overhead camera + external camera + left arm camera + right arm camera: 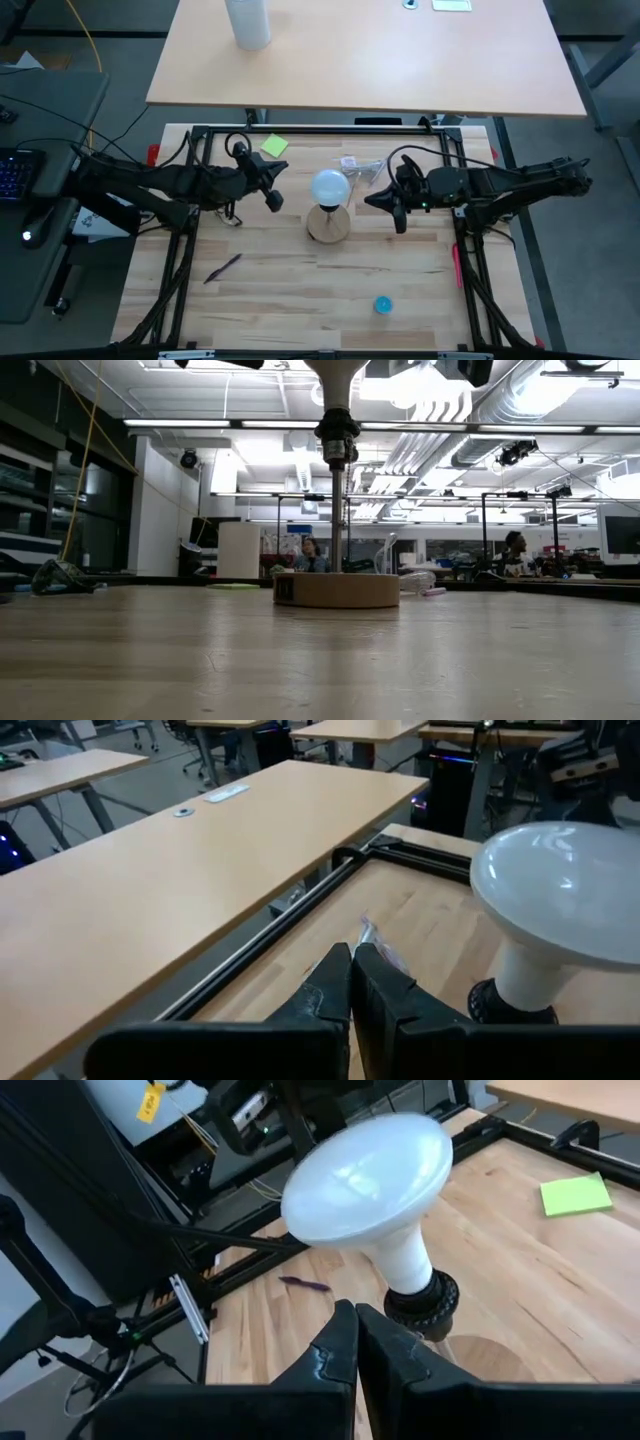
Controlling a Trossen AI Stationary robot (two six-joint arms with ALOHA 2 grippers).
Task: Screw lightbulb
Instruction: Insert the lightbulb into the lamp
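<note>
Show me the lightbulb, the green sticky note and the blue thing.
lightbulb (pixel 329 186), high view, top of globe
green sticky note (pixel 274 146), high view, its middle
blue thing (pixel 383 304), high view, its middle

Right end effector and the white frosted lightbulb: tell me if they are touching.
Apart. The high view shows bare wooden table between the shut right end effector and the white frosted lightbulb, which sits in its black socket.

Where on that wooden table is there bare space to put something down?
Free: the front strip between the purple pen and blue cap. Crowded: the middle, where the lightbulb stands between the left gripper and right gripper.
</note>
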